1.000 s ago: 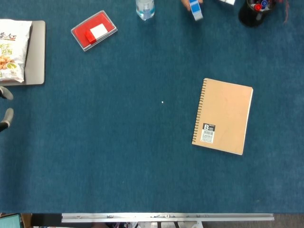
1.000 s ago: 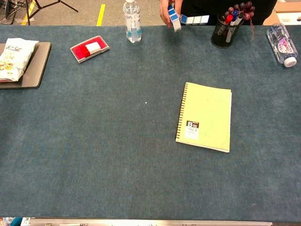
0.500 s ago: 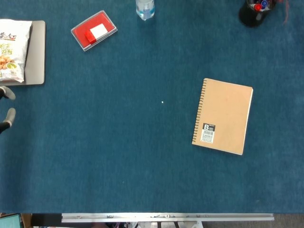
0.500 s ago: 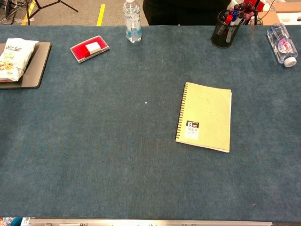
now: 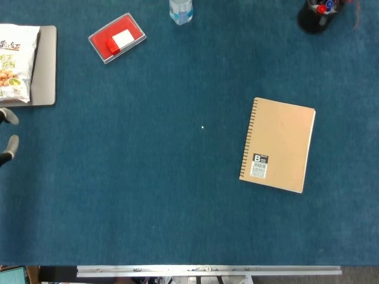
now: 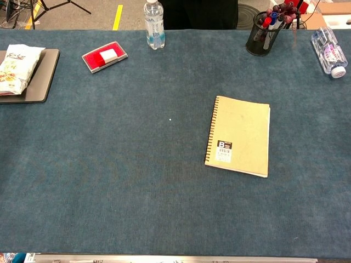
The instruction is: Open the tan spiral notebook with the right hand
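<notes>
The table (image 6: 109, 181) is covered with a dark blue-green cloth that looks like felt, with a fine, slightly fuzzy surface; a metal strip runs along its near edge. Behind the far edge, the chest view shows a grey floor with a yellow line and a dark figure.

The tan spiral notebook (image 5: 278, 145) lies closed and flat on the right half of the table, a little turned. Its cover is plain matte cardboard, the wire spiral runs along its left side, and a small black and white label sits near the lower left corner.

At the far left a grey flat tray (image 6: 38, 76) carries a shiny snack bag (image 6: 15, 68). Further right is a clear plastic box (image 5: 117, 38) with red and white contents, then an upright clear water bottle (image 6: 154, 24). A black mesh pen holder (image 6: 263, 35) stands at the far right, and a second bottle (image 6: 328, 52) lies near it.

Of the left hand (image 5: 7, 133) only grey fingertips show at the left border of the head view, apart and holding nothing. The right hand does not appear in either view.
</notes>
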Controlling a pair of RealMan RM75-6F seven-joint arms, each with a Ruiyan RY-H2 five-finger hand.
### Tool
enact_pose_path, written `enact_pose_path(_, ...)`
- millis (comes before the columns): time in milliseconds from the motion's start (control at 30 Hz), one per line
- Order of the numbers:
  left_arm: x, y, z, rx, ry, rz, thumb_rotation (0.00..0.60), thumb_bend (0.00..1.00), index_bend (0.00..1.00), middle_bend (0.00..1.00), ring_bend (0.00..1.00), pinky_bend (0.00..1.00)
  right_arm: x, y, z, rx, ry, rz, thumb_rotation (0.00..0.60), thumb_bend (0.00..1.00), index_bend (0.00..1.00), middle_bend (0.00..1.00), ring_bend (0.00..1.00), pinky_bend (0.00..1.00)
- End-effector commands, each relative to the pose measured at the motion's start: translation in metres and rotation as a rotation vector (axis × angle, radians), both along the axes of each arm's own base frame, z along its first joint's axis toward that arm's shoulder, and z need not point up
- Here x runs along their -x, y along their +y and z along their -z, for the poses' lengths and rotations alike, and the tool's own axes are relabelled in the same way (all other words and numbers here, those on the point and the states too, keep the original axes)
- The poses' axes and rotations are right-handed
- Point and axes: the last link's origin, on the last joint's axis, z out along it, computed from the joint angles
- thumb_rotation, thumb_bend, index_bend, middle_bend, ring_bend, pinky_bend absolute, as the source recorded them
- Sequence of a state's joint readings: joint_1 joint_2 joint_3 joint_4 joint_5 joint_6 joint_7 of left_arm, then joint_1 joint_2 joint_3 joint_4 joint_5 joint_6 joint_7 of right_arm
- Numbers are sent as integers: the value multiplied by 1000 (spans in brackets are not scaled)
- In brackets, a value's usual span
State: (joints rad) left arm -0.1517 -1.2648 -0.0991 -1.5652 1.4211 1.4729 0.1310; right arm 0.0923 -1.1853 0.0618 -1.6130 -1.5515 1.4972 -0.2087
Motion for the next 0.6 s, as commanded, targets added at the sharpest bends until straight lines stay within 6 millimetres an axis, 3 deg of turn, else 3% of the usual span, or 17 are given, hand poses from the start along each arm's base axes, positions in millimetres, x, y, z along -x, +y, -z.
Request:
enact_pose_path(33,1,-2,-1,-3,0,-1,600,255,487,477,437,605,-1,-3,3,-10,-2,-11,600,0,355,183,151,233)
enact_pose_path(300,0,-2,-1,-2,3,-2,600,256,487,477,437,605,-7,-16,16,-55,-17,-79,600,2,355,185,142,232)
enact_pose_path(433,0,-3,-1,-4,3,-2,600,256,487,477,437,605,-9,-27,26,-104,-59,-163,600,85,355,206,142,233)
enact_pose_path(600,3,-7,-5,-7,0,-5,600,255,487,477,437,605,-10,-35,39,-151,-59,-207,600,92,355,206,140,232)
